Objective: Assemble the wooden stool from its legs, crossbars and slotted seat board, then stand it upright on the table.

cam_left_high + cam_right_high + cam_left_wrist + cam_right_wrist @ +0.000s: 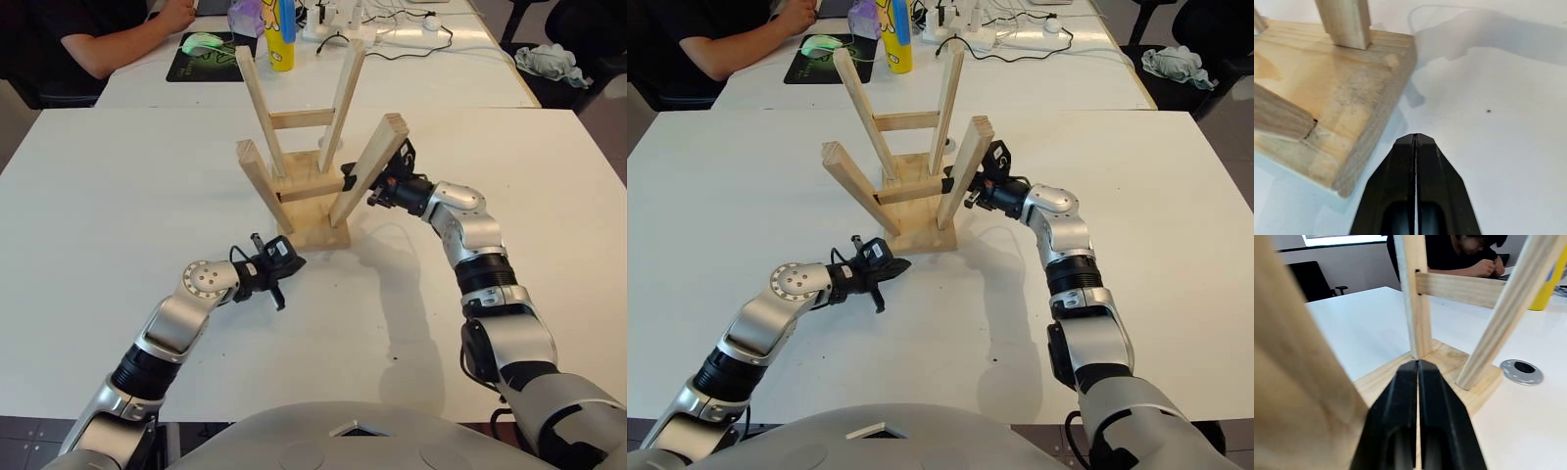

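**Stool built but upside down: plan a firm two-arm hold for the flip**

Head views: the stool (304, 176) sits inverted mid-table (118, 215), with its seat (321, 235) flat on the surface and all four legs splayed upward, joined by crossbars. Your left gripper (294, 264) hangs just beside the seat's near corner, apart from it. Your right gripper (358, 179) is tucked in against the near right leg (367, 166), about level with the lower crossbar (309, 188).

Left wrist view: the fingers (1400, 161) are pressed together with nothing between them, and their tip sits just short of the seat's edge (1376, 127). A small crack shows where one leg meets the board, so treat that joint as weak.

Right wrist view: these fingers (1435, 396) are also clenched and empty. They point between the legs toward the seat (1449, 357), with the near leg (1298, 382) close alongside.

Handling, as a judgement: expect stiff, fairly light wood that is bulky and top-heavy once tipped. The joints look slotted, so pulling on a leg tip could lever one loose. Open both grippers and take hold low, on a leg close to the seat or on a crossbar near its joint. Smooth wood may slip in narrow fingers, so turn it slowly.
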Robot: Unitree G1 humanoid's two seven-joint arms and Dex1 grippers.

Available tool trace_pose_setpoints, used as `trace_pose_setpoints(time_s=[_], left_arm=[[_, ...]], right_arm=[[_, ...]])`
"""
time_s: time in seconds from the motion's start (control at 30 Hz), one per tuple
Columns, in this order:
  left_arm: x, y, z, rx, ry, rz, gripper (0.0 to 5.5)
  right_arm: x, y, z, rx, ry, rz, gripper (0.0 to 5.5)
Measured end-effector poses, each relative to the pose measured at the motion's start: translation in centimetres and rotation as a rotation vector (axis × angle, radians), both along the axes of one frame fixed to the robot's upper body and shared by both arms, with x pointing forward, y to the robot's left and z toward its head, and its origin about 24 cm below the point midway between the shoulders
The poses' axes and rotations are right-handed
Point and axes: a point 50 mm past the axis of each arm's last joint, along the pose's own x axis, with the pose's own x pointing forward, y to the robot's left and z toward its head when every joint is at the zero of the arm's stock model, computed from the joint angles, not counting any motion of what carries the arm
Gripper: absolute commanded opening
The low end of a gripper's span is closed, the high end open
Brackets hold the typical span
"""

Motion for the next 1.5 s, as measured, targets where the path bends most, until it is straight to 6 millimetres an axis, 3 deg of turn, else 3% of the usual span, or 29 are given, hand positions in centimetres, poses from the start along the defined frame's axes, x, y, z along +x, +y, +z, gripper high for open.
trace_pose_setpoints(time_s=[0.53,0.77,0.93,1.1,1.27,1.4,1.5], left_arm=[[1.6,2.2,-0.6,0.085,-0.036,0.085,0.0],[2.1,2.0,-0.6,0.087,-0.052,0.096,0.0],[2.3,2.0,-0.5,0.087,-0.068,0.111,0.0],[2.3,1.9,-0.6,0.084,-0.072,0.12,0.0],[2.0,2.1,-0.9,0.08,-0.064,0.131,0.0],[1.8,2.3,-1.0,0.066,-0.065,0.152,0.0],[1.2,2.7,-1.2,0.051,-0.066,0.189,0.0]], right_arm=[[-4.5,4.0,0.3,-0.043,-0.013,0.27,0.04],[-5.5,4.5,-0.6,-0.049,0.005,0.185,0.04],[-6.4,4.4,0.5,0.092,0.059,0.057,0.04],[-6.9,3.7,7.8,0.517,-0.002,0.009,0.04],[-6.4,0.5,14.2,0.81,-0.039,-0.012,0.04],[-6.5,-3.5,19.7,1.014,-0.07,0.018,0.04],[-7.1,-9.8,25.5,1.209,-0.185,-0.033,0.04]])
